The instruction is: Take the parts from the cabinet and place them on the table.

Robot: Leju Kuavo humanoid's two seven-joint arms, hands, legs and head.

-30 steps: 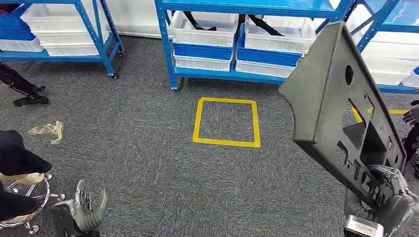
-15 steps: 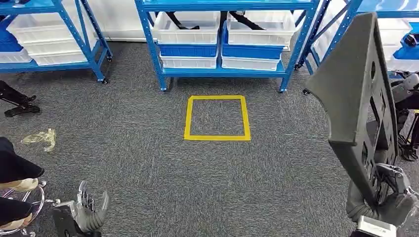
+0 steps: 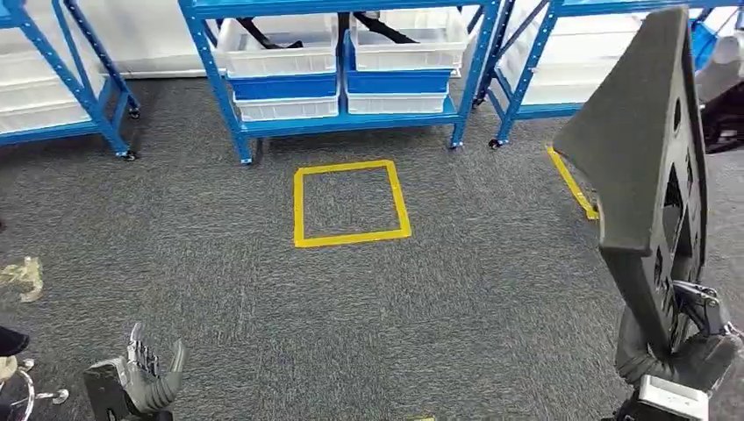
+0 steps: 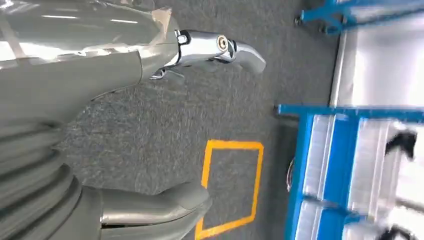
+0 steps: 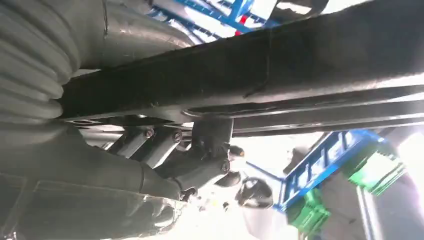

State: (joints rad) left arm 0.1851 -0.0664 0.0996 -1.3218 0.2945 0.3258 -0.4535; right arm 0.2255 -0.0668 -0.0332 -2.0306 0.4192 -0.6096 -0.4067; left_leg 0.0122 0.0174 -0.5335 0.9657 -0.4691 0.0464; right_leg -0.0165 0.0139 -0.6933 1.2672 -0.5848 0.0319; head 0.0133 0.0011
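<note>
A large dark grey moulded part with cut-out holes stands nearly upright at the right of the head view. My right hand grips its lower end. The right wrist view shows the same part as a dark bar across the picture, with my right hand's fingers clamped against it. My left hand hangs low at the left over the carpet, fingers apart and holding nothing. The left wrist view shows the left hand's thumb and a metal finger spread over the floor.
Blue shelving with white and blue bins lines the far side. A yellow tape square marks the grey carpet in the middle. A yellow tape line lies to the right. A crumpled plastic scrap lies at the left.
The camera has turned right: shelves, tape square and plastic scrap have slid left, and the seated person and stool have almost left the picture. The part in my right hand stands more upright.
</note>
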